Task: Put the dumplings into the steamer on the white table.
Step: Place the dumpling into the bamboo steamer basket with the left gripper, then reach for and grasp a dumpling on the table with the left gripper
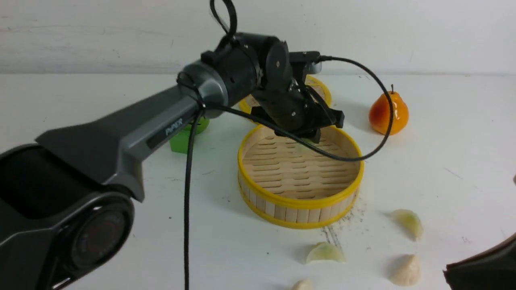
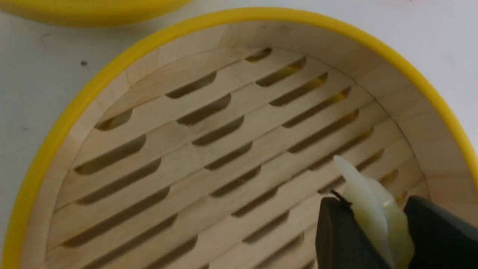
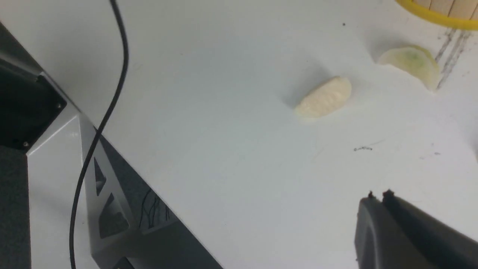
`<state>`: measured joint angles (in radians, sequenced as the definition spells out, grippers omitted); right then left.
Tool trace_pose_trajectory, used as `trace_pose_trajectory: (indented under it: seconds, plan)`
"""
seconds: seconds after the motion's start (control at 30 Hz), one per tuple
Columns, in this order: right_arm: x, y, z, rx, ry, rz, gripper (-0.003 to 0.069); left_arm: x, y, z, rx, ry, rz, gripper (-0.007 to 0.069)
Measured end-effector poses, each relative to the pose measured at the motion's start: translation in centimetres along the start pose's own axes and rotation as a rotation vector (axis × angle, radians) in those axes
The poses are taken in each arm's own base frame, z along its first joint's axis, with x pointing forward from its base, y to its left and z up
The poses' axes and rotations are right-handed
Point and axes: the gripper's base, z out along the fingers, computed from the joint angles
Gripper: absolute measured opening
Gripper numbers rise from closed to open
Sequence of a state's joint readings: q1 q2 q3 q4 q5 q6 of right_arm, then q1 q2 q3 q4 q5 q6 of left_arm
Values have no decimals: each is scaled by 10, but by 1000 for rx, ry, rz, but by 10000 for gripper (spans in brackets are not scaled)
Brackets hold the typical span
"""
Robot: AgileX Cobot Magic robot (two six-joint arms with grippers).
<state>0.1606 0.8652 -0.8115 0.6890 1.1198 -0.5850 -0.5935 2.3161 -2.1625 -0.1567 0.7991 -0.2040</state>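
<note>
Bamboo steamer [image 1: 300, 203] beneath the left tool [image 2: 373, 204]: a dumpling [image 2: 378, 224] being placed.
Jaws pinched it over the slats; next they likely needed only to part. Right tool [image 3: 378, 195] sat closed, empty.

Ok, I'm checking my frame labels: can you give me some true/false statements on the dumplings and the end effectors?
The left end effector grips a dumpling over the steamer. True.
Two dumplings lie on the steamer's floor. False: none lies on it.
The right end effector is shut and empty. True.
The pear sits inside the steamer. False: it stands on the white table, apart from it.
</note>
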Motion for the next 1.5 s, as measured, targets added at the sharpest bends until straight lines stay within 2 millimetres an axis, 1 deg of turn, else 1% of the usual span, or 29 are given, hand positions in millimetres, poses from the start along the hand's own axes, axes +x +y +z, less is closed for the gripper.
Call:
trace_pose_trajectory:
  seconds: [0.13,0.2,0.23,0.3,0.37,0.43,0.47,0.5,0.53,0.57,0.6,0.7,0.77,0.8,0.83,0.87,0.93,1.0,1.1,1.13,1.17,1.23,1.27,1.37,1.43,1.5]
  plan:
    - [2,1,-3,21,0,-16,21,6,6,25,-1,-23,-10,202]
    - [2,0,-3,26,3,-19,22,8,7,29,-2,-24,-11,208]
    - [3,0,-3,31,6,-22,21,10,8,34,-3,-18,-13,225]
    - [3,-1,-3,37,8,-25,21,13,10,40,-8,-6,-14,288]
    - [3,-1,-3,39,4,-25,21,15,11,42,-9,5,-15,375]
    - [2,-1,-3,42,2,-25,21,16,10,41,-12,20,-16,456]
    - [2,-1,-3,43,1,-26,22,15,9,37,-12,28,-15,489]
    - [2,-1,-3,43,1,-26,22,15,9,36,-11,26,-15,489]
    - [2,-1,-3,44,1,-26,22,11,6,23,-10,38,-12,533]
    - [2,-1,-3,44,1,-26,22,11,6,23,-11,43,-12,537]
    - [2,-1,-3,45,0,-26,22,7,3,12,-9,45,-9,551]
    - [2,-2,-3,48,-4,-27,22,-16,-13,-49,11,19,14,563]
    - [1,-2,-3,52,-9,-27,22,-28,-21,-90,21,-4,30,559]
    - [1,-2,-3,54,-12,-27,22,-32,-25,-107,22,-16,39,556]
    - [1,-2,-3,55,-14,-27,22,-33,-26,-115,23,-24,41,555]
    - [0,-3,-3,60,-21,-27,22,-36,-29,-137,23,-23,50,548]
    - [0,-3,-3,63,-27,-27,22,-36,-33,-170,20,-18,62,536]
    - [0,-3,-3,66,-25,-25,22,-35,-35,-187,21,-19,67,526]
    - [1,-4,-3,80,-18,-14,22,-32,-36,-203,24,-30,71,505]
    - [1,-5,-3,86,-15,-7,22,-30,-35,-205,23,-27,71,500]
    - [2,-6,-4,96,-9,-1,22,-27,-36,-208,22,-17,71,492]
    - [4,-9,-4,130,13,32,24,-11,-39,-210,13,36,90,475]
    - [4,-10,-4,140,21,41,25,-7,-40,-213,13,41,95,471]
    - [8,-15,-5,195,58,77,29,29,-52,-211,6,154,152,459]
    - [10,-17,-6,227,72,83,31,58,-62,-203,-3,242,204,457]
    - [10,-19,-6,251,80,85,31,88,-70,-190,-26,335,264,456]
